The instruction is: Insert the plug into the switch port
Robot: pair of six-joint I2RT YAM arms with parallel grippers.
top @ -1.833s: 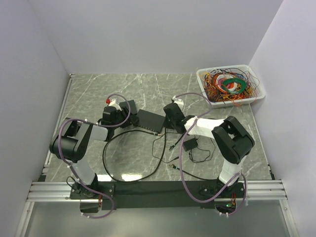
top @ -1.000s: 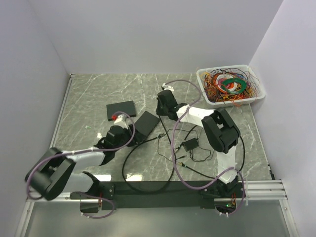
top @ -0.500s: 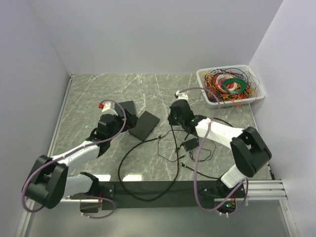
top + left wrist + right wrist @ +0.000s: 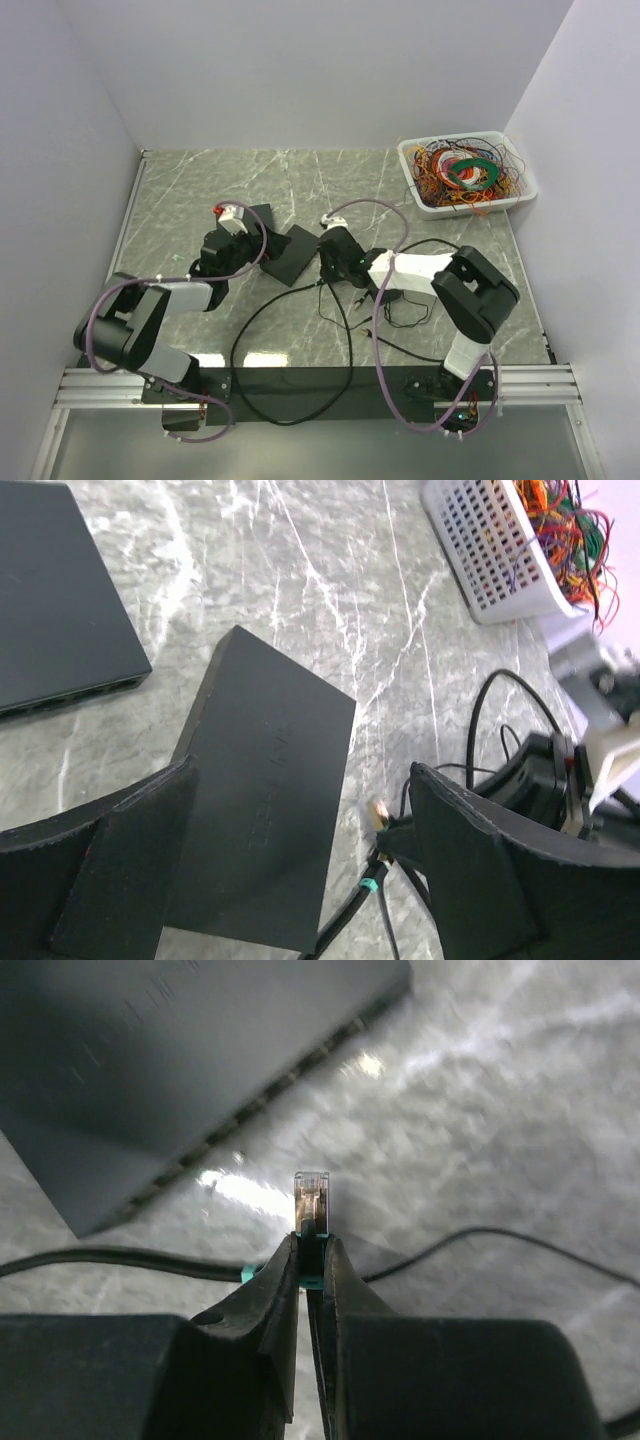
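Observation:
The switch is a flat black box lying askew mid-table; its row of ports faces my right gripper. My right gripper is shut on the clear plug, which sticks out past the fingertips a short way from the port edge, apart from it. A teal band sits behind the plug on its black cable. My left gripper is open, its fingers spread over the near end of the switch. The plug's tip shows beside the left gripper's right finger.
A second flat black box lies behind the left gripper. A white basket of tangled coloured wires stands at the back right. A small black power adapter with thin leads sits right of the right gripper. The cable loops toward the near edge.
The left gripper has opened wide and risen above the switch. The right gripper, with the plug, has moved left and nearer, up to the switch's port side.

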